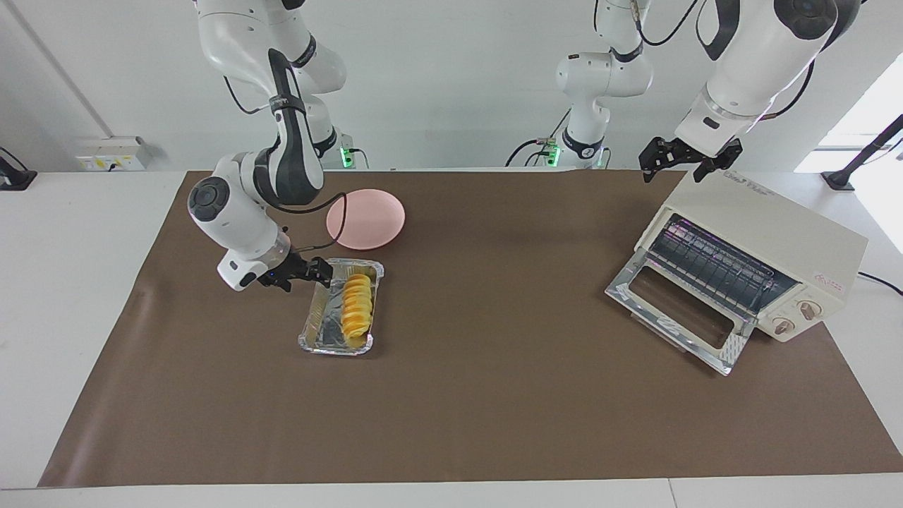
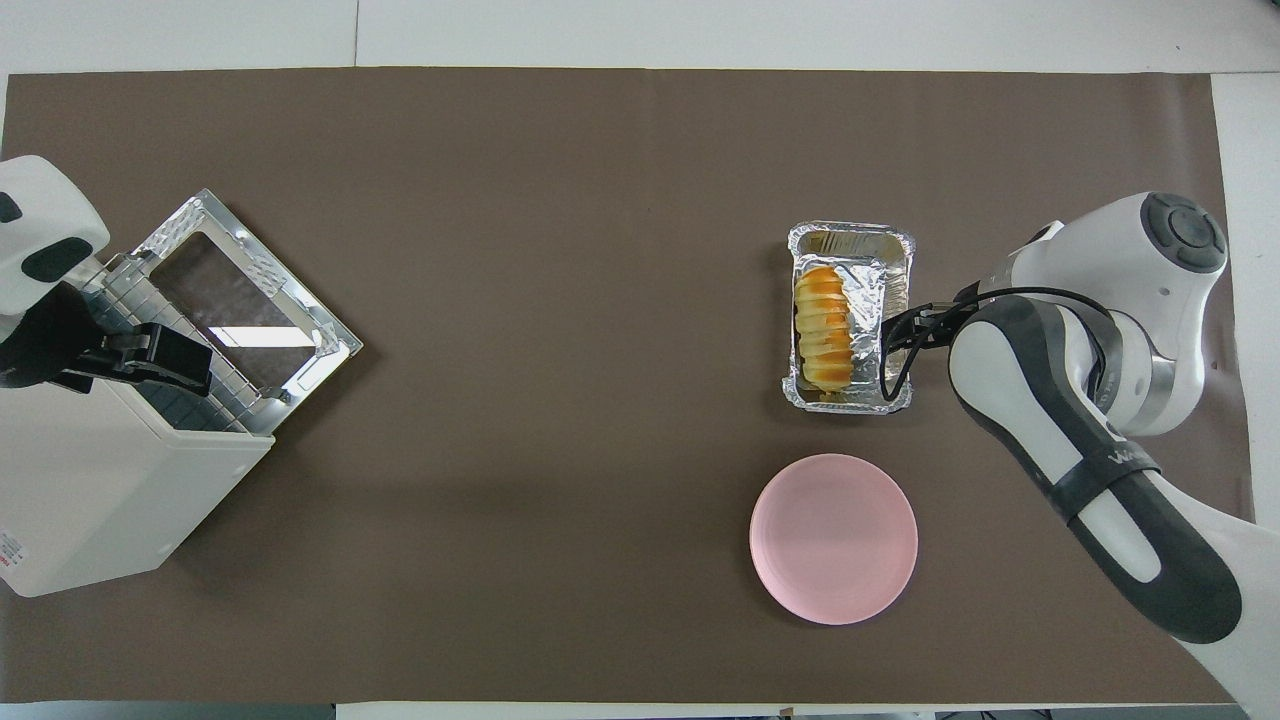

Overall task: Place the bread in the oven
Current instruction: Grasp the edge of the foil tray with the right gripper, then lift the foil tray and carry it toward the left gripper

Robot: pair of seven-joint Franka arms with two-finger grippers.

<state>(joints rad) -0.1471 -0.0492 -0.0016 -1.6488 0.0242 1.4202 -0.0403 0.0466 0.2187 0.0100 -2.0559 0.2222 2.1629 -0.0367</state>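
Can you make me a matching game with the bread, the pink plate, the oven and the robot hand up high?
Things:
1. bread
2. pink plate
3. oven
4. left gripper

Clues:
A. door folded down open
B. lying in the foil tray
C. empty, nearer the robots than the tray
D. up over the oven's top

Pairs: 1-B, 2-C, 3-A, 4-D
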